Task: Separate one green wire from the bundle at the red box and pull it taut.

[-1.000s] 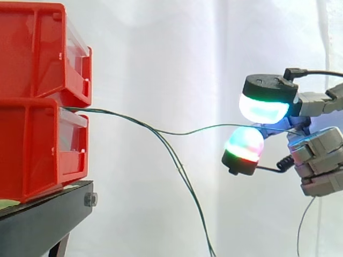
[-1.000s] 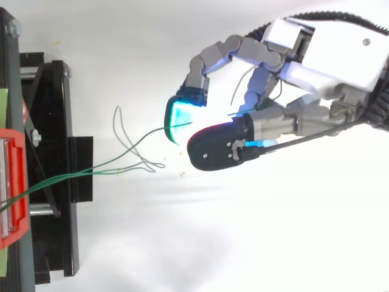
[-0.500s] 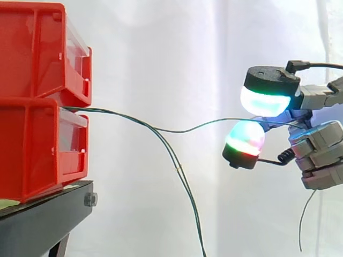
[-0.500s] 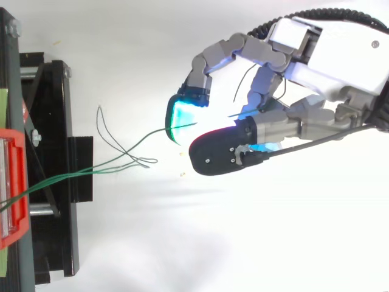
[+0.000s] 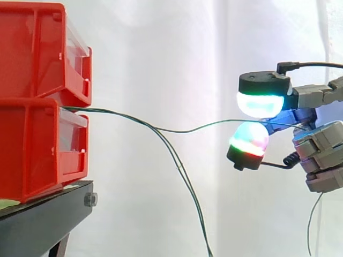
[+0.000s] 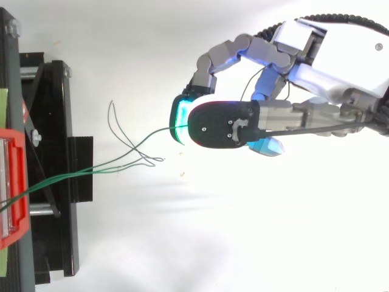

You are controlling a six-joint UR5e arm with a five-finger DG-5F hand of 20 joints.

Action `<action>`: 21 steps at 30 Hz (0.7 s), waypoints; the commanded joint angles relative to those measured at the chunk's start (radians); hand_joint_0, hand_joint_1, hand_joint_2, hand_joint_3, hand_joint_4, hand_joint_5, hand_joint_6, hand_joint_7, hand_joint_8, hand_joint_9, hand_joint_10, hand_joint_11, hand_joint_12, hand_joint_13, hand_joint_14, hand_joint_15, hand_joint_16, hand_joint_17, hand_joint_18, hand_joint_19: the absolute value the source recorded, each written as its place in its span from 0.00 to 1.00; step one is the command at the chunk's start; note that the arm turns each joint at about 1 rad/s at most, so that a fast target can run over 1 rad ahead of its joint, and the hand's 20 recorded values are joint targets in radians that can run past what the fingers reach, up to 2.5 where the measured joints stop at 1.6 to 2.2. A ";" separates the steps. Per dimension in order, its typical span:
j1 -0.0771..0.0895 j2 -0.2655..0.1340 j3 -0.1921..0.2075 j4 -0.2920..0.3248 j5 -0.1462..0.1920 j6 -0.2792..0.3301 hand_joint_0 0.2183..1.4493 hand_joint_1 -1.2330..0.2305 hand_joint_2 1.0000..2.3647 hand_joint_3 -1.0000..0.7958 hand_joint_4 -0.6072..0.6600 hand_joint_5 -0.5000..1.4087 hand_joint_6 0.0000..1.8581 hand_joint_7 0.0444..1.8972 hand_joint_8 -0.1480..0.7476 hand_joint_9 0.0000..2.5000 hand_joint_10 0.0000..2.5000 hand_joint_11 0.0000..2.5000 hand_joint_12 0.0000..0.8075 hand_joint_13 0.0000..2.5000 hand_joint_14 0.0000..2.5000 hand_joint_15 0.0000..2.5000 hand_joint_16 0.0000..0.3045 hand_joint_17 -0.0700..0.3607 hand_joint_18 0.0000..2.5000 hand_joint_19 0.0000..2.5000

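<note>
The hand [image 5: 321, 155] seemingly pinched one wire [image 5: 203, 126] between curled fingers; sagging, it could slip out under pull if the pinch were loose.

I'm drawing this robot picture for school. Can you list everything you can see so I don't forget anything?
red bins: two, red, stacked at the left on the stand
black stand: one, black, under the bins
white curtain: one, white, behind everything
held green wire: one, green, runs from between the bins across to the hand, sagging a little
loose green wires: a few, too thin to count exactly, green, come out with the held one and droop downward
hand: one, grey and white, at the right, fingers curled and pinching the held green wire
fingertip pads: glowing white, cyan, green and red, closed above and below the wire
</note>
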State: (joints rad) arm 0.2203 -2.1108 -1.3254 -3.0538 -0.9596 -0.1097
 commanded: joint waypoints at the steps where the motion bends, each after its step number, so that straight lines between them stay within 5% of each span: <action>1: 0.001 0.000 0.000 -0.003 0.001 0.001 0.30 0.52 0.01 0.40 0.55 0.20 0.47 0.50 0.44 0.61 0.00 0.68 0.36 0.51 0.75 0.46 0.14 0.39 0.50 0.72; 7: 0.004 0.000 0.000 -0.011 0.005 0.001 0.30 0.39 0.01 0.44 0.55 0.20 0.47 0.52 0.46 0.61 0.00 0.68 0.38 0.51 0.75 0.46 0.15 0.40 0.51 0.72; 21: 0.007 0.000 0.000 -0.013 0.039 0.077 0.31 0.35 0.01 0.41 0.56 0.20 0.48 0.50 0.45 0.60 0.00 0.67 0.37 0.51 0.75 0.47 0.14 0.39 0.51 0.72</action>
State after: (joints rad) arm 0.2270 -2.1107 -1.3254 -3.0656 -0.9231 -0.0456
